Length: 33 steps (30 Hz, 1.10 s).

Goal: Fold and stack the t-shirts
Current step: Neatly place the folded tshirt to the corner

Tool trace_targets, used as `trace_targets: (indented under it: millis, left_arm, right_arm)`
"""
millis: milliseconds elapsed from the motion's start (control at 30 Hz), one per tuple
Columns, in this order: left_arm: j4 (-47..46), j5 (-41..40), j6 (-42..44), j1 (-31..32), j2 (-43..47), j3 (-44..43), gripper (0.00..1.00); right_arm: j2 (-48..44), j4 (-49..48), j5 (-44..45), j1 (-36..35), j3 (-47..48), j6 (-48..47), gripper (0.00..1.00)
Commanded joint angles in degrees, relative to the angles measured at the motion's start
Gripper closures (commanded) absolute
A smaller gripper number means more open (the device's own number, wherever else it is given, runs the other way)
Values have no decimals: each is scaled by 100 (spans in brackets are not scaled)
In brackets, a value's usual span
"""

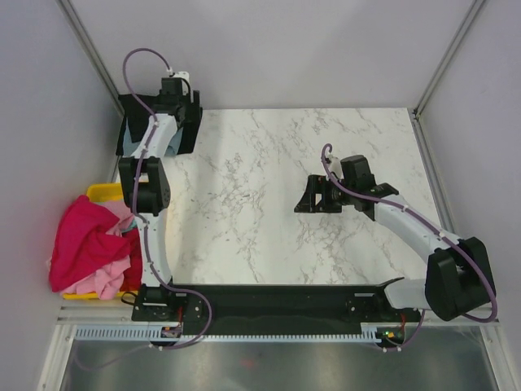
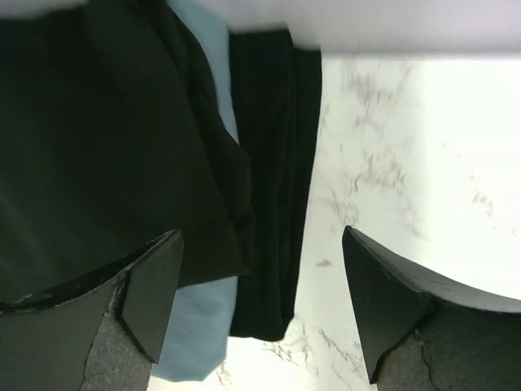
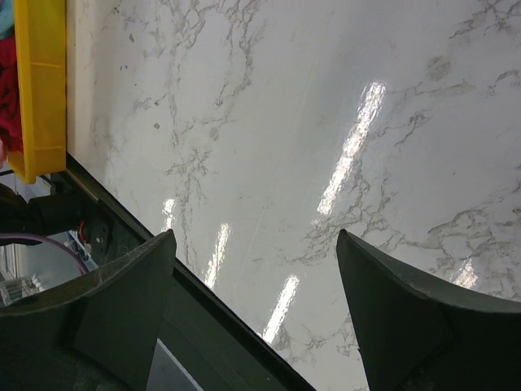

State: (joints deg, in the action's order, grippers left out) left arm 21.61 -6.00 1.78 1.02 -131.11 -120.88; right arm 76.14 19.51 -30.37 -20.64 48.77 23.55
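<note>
**Left gripper (image 2: 260, 236) parted above the folded stack; unfolded shirts wait at the yellow bin**

Left gripper: the jaws stand apart and no cloth is pinched between them. It hangs over the folded stack (image 1: 130, 130), which lies beyond the yellow bin (image 1: 102, 193), on the side away from the arm bases. In the left wrist view the stack shows a black shirt (image 2: 98, 147) on top and a grey-blue shirt (image 2: 195, 334) under it. A second black layer (image 2: 273, 163) runs along the stack's right edge.

Right gripper (image 3: 256, 236): the jaws are likewise apart and hold nothing. It hovers over bare marble table (image 1: 260, 163), well to the right of the bin and touching no garment.

Unfolded work: a magenta shirt (image 1: 77, 240) and a pink shirt (image 1: 106, 281) are heaped loosely in the bin and spill over its left and near rims. How many other garments lie beneath them cannot be told.

Step in hand, as a judgement: a fold is still under way at the stack. The stack is built in part, both grippers are free, and the marble to the right of the bin carries no shirt.

Next move, as a judgement:
- The left gripper should go down to the black layer at the stack's right edge and close on it.
- It should then fold that layer leftward onto the stack.
- The heap is tangled, so a pinch at one exposed edge will be called for after that, lest two shirts come up together.
- The next shirt must then be spread flat on the marble to the right of the bin, where the right gripper can share the fold.
</note>
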Motion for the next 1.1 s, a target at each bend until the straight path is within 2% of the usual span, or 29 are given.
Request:
trace_targets:
  millis: [0, 133, 300, 400, 533, 767, 1067]
  left_arm:
    - [810, -831, 568, 206, -415, -655, 13]
    - [837, -1604, 850, 364, -661, -788, 12]
    - [784, -2132, 1008, 461, -846, -849, 14]
    - [443, -2913, 1315, 610, -846, -762, 14]
    - [38, -3424, 1824, 742, -846, -797, 15]
    - [-34, -3399, 2028, 865, -995, -762, 19]
    - [-244, -3873, 2335, 900, -1312, -727, 23]
  right_arm:
    - [-178, -158, -101, -27, -26, -70, 11]
    - [-213, -175, -101, -27, -61, -87, 11]
    - [-196, -193, -101, -27, -79, -96, 11]
    - [-187, -228, -101, -27, -96, -88, 11]
    - [-152, -263, -118, -27, -131, -88, 11]
    - [-134, -281, -136, -27, -122, -79, 11]
    - [-187, -281, -136, -27, -158, -79, 11]
